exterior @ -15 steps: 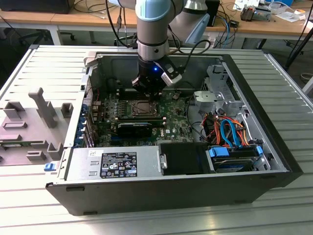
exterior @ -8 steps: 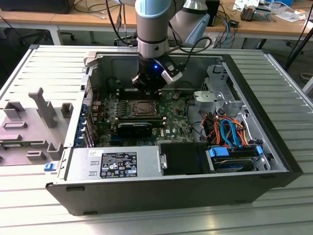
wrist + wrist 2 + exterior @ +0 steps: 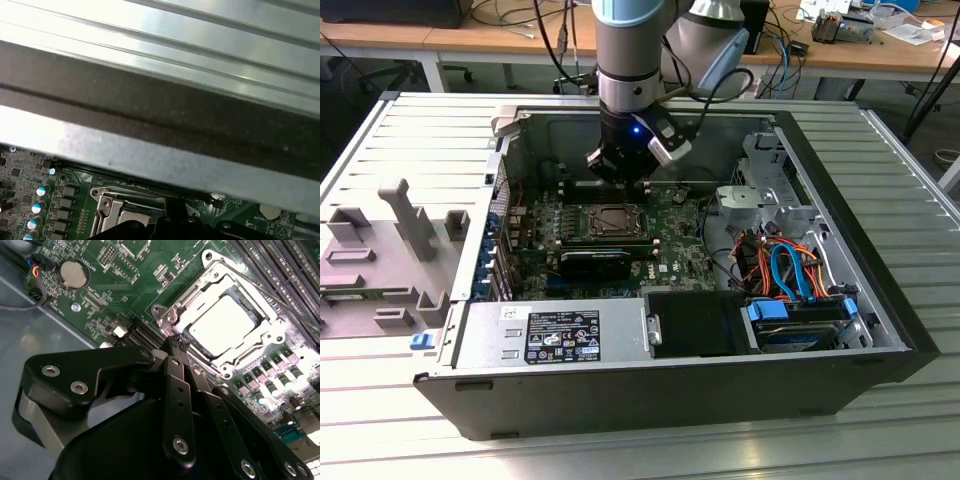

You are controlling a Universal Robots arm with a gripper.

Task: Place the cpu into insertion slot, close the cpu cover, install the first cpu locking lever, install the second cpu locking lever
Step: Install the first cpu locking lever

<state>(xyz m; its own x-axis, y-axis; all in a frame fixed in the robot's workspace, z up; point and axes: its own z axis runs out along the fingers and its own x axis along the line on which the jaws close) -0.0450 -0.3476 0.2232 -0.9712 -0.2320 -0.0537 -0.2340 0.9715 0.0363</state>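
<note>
Two steps look done to us: the pale square cpu [image 3: 223, 325] sits in the silver-rimmed insertion slot [image 3: 176, 302] under the thin silvery cpu cover [image 3: 252, 304]. Our black gripper [image 3: 179, 344], fingers pinched together and empty, hovers at the slot's edge; levers remain.

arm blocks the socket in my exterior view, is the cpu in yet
observer: yes, in the second wrist view the cpu lies flat in the socket, pale metal top up.
operator: ok and the cover, up or down
observer: down. the cpu cover lies flat on the socket, framing the chip through its cut-out.
</note>
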